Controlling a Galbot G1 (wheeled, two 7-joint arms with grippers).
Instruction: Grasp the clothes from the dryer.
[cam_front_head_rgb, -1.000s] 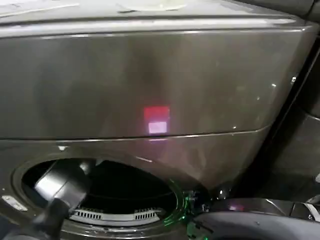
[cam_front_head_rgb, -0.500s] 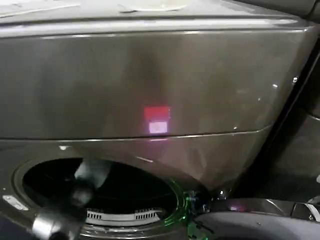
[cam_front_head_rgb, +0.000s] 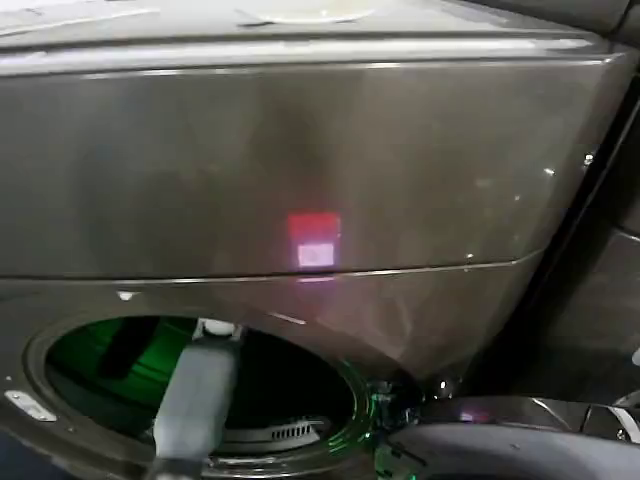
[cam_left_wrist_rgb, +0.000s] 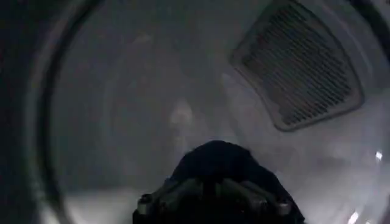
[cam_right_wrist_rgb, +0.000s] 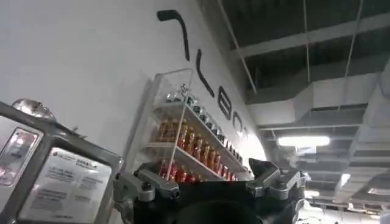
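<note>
head view, left to right: the left arm (cam_front_head_rgb: 195, 400) now reaches through the round porthole (cam_front_head_rgb: 40, 345) of the dryer (cam_front_head_rgb: 300, 160), where a second ago its wrist sat at the opening's left edge. green light has come on along the inner left wall of the drum. further right, a small red light (cam_front_head_rgb: 314, 226) glows on the bronze-grey front panel, and the dryer's open door is at the lower right.

left wrist view: the left gripper (cam_left_wrist_rgb: 213, 198) is inside the drum, directly against the clothes (cam_left_wrist_rgb: 213, 159), a small dark bundle on the drum floor. a slotted vent (cam_left_wrist_rgb: 298, 67) shows on the rear wall beyond. the fingers are shut; whether they are pinching the fabric cannot be told.

right wrist view: the right gripper (cam_right_wrist_rgb: 210, 182) points toward a white wall and a wall rack of bottles (cam_right_wrist_rgb: 189, 143), its fingers spread with nothing between them.

judgement: the reach appears complete; securing the bundle and withdrawing it remain.
</note>
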